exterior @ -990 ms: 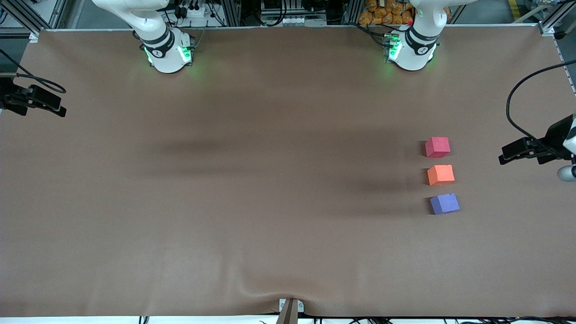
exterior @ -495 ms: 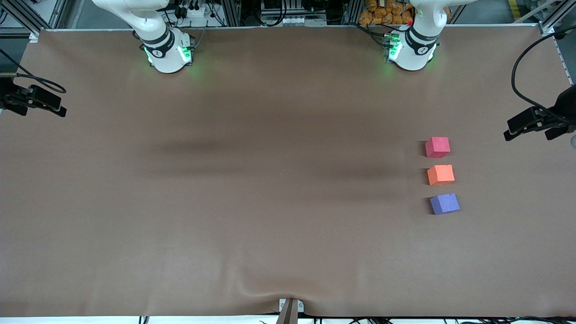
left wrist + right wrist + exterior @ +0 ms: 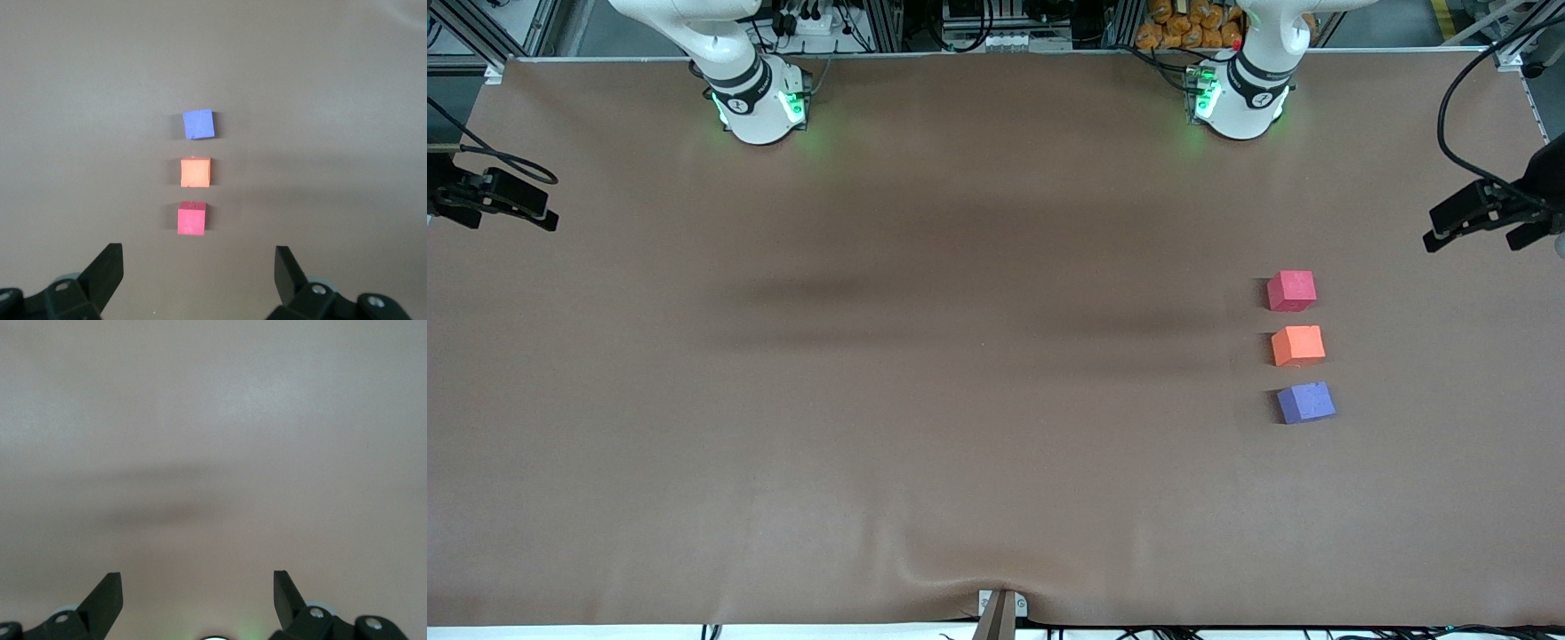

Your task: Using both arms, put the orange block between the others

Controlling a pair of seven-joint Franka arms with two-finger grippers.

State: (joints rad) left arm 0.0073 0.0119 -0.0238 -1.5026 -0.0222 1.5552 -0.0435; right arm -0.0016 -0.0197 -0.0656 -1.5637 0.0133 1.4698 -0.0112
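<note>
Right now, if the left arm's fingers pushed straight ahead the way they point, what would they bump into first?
Probably the bare table cover. The left gripper hangs open above it, and the pinkish-red block sits closest to that line, with the orange block next. Depth is hard to judge.

Even overhead light, soft streaky shadows, pale washed-out right wrist view.

My two glossy white jointed arms have dark grey joint bands, green-lit bases, black cables, and matte black two-finger grippers with silver screws.
</note>
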